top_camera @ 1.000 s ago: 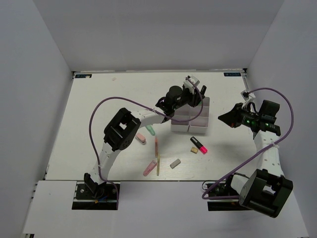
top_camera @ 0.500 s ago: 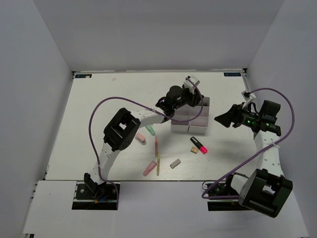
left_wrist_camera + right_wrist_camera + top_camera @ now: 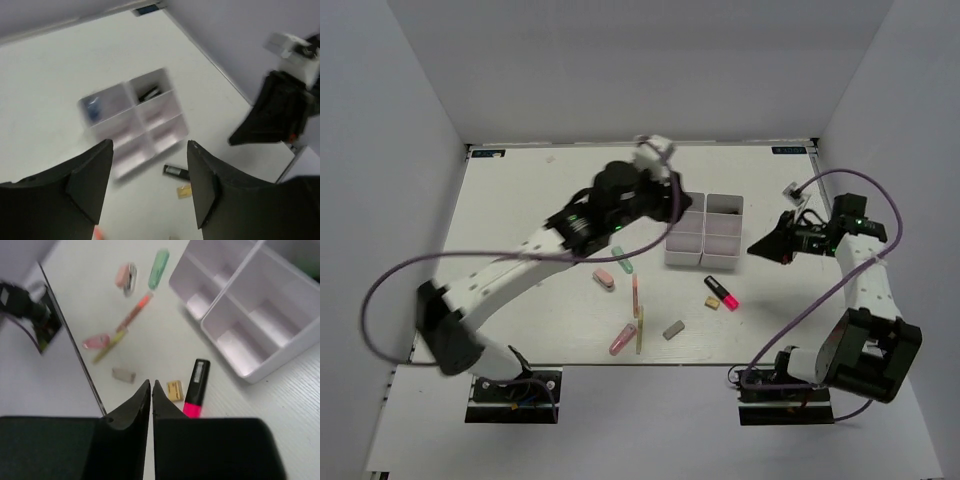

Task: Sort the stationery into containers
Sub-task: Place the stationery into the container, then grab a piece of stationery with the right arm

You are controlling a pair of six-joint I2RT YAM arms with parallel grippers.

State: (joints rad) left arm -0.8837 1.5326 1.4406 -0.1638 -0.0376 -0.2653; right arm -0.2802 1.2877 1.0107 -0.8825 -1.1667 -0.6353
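Observation:
The containers (image 3: 706, 232), a block of white open bins, stand right of centre. In the left wrist view the containers (image 3: 131, 118) show a blue item (image 3: 92, 108) and a dark item (image 3: 149, 93) in two bins. My left gripper (image 3: 670, 203) hovers open and empty just left of the bins; the left gripper (image 3: 150, 146) looks down on them. My right gripper (image 3: 760, 246), shut and empty, points at the table right of the bins. Below the right gripper (image 3: 151, 383) lie a black-pink marker (image 3: 196, 388) and a tan eraser (image 3: 174, 390).
Loose stationery lies in front of the bins: grey eraser (image 3: 673, 329), pink marker (image 3: 622, 340), yellow stick (image 3: 640, 335), pink stick (image 3: 635, 295), green marker (image 3: 623, 262) and a small pink item (image 3: 604, 279). The enclosure walls stand close at left and right.
My left arm has swung back to the left, off the bins, with its jaws wider apart. The right gripper opened for a moment, shut again and shifted slightly towards the bins.

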